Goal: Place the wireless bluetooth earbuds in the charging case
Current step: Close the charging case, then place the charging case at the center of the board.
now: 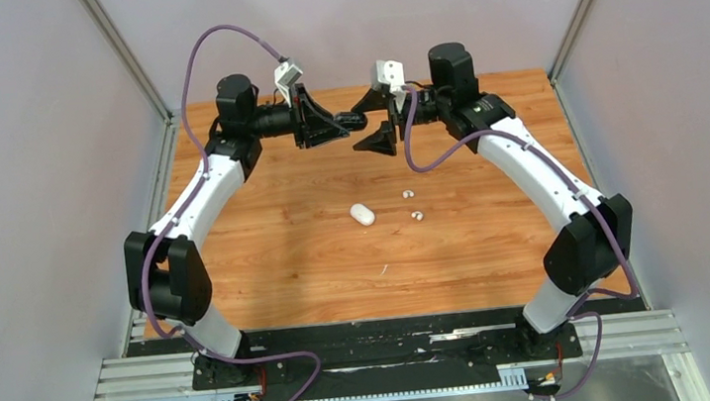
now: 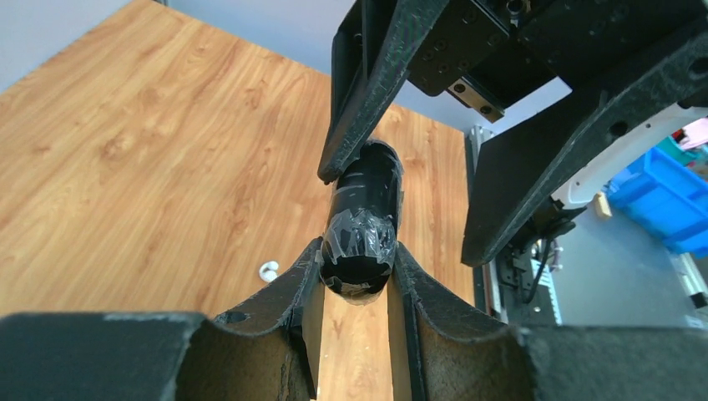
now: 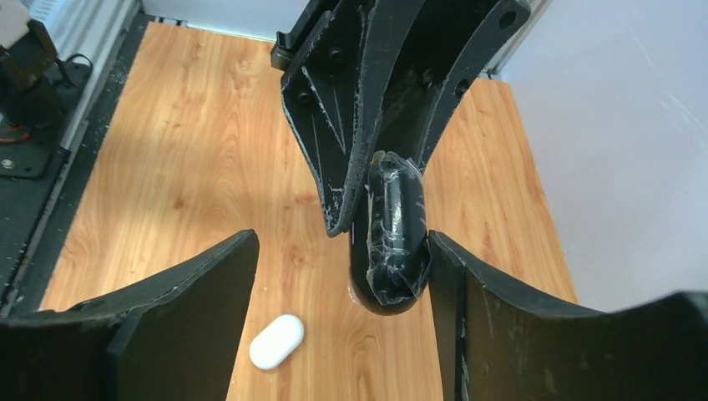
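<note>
My left gripper [image 2: 355, 280] is shut on a black pebble-shaped charging case [image 2: 361, 225] wrapped in clear tape, held in the air over the far part of the table. My right gripper [image 3: 342, 276] faces it, open and wide. Its right finger [image 3: 501, 309] lies against the black case [image 3: 391, 234], and its left finger [image 3: 192, 309] stands well off it. Two white earbuds [image 1: 408, 194] [image 1: 417, 216] lie on the wood near mid-table. One earbud [image 2: 268, 271] shows below the left fingers. From above, both grippers [image 1: 354, 118] [image 1: 374, 119] meet tip to tip.
A white closed charging case [image 1: 361, 214] lies on the wooden table [image 1: 277, 258] left of the earbuds; it also shows below the right fingers [image 3: 276, 341]. Grey walls stand on the left, right and far sides. A black rail [image 1: 385, 332] runs along the near edge.
</note>
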Robot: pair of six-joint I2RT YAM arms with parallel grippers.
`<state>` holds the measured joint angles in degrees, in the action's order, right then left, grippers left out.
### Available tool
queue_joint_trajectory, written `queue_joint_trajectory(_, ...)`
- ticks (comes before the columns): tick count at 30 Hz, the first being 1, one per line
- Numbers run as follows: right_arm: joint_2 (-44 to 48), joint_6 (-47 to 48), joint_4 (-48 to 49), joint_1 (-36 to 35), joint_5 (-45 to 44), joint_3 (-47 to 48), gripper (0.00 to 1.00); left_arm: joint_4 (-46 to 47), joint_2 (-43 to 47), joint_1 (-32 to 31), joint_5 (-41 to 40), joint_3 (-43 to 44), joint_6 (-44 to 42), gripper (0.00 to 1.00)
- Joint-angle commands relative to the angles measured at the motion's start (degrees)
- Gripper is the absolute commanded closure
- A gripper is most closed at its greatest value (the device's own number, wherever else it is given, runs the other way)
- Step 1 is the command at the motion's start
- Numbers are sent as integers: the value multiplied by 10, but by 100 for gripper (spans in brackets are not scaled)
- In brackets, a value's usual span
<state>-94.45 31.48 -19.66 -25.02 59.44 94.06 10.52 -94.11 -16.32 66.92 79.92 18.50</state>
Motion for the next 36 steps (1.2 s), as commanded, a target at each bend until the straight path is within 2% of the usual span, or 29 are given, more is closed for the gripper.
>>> queue_joint_trajectory(1, 50, 83, 8, -25, -5, -30, 30, -6, -6, 1, -19, 32, 26, 100)
queue_joint_trajectory(5, 68, 143, 23, -42, -60, -64, 34, -4, -14, 1, -1, 40, 35, 100)
queue_joint_trajectory(10, 93, 190, 92, -54, -125, -114, 38, -30, -29, 1, 37, 62, 33, 100)
queue_joint_trajectory(14, 97, 212, 99, -58, -149, -122, 51, -37, -38, 1, 58, 69, 42, 100)
queue_joint_trajectory(23, 86, 225, 108, -68, -177, -125, 71, -63, -59, 1, 82, 91, 48, 100)
queue_joint_trajectory(24, 85, 224, 108, -68, -177, -126, 69, -75, -60, 1, 80, 94, 45, 100)
queue_joint_trajectory(27, 81, 203, 105, -68, -180, -131, 38, -134, -66, 4, 50, 110, 0, 100)
queue_joint_trajectory(29, 83, 163, 100, -62, -188, -135, 22, -217, -77, 8, 15, 127, -47, 100)
queue_joint_trajectory(30, 87, 143, 94, -56, -187, -137, 9, -280, -83, 11, 6, 132, -64, 100)
queue_joint_trajectory(31, 91, 121, 90, -49, -185, -140, 1, -313, -94, 17, -20, 139, -101, 100)
queue_joint_trajectory(32, 97, 95, 89, -39, -181, -143, 0, -369, -98, 21, -33, 140, -118, 100)
queue_joint_trajectory(33, 106, 68, 89, -28, -177, -148, 0, -393, -107, 28, -64, 135, -148, 100)
queue_joint_trajectory(36, 119, -33, 88, 2, -179, -164, 0, -454, -116, 44, -144, 109, -166, 100)
